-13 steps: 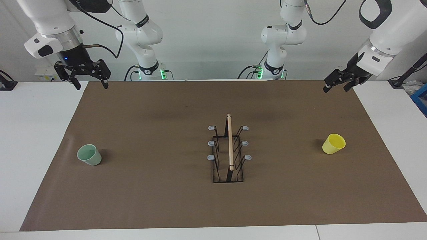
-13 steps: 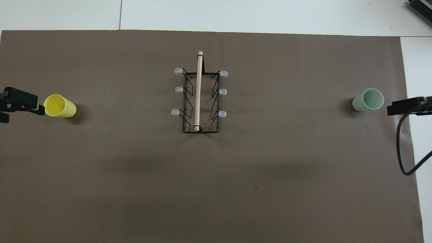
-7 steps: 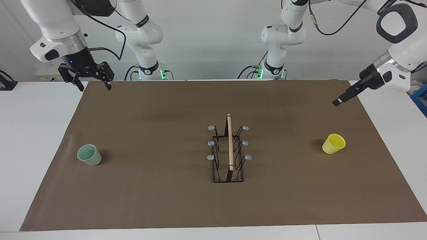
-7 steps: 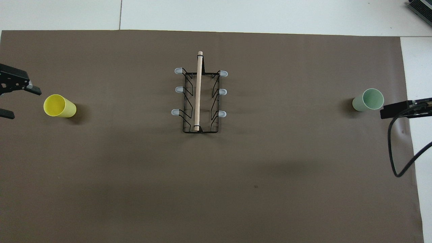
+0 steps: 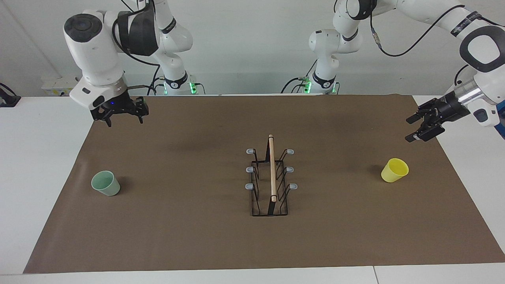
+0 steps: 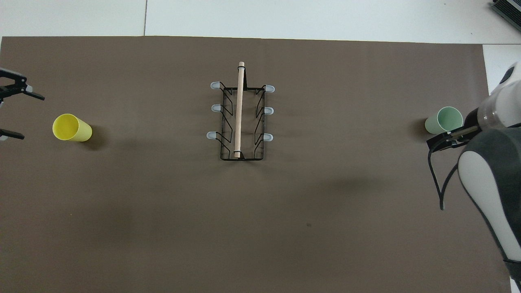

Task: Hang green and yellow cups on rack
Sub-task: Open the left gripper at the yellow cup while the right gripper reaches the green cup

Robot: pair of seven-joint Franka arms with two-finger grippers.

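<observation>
While both arms hung raised at the mat's ends, I saw wide bare brown mat (image 5: 189, 236) between things. Left gripper (image 5: 414, 128), fingers apart and empty, was over the mat edge near the yellow cup (image 5: 394, 170); right gripper (image 5: 125, 119), likewise spread, was over the edge at the green cup's (image 5: 105, 183) end. Both tapered cups stood upright, well apart from the central black wire rack (image 5: 271, 177) with its wooden rod.

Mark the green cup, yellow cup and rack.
green cup (image 5: 105, 183), facing view, on its side wall.
yellow cup (image 5: 394, 170), facing view, on its side wall.
rack (image 5: 272, 169), facing view, on its wooden rod.
</observation>
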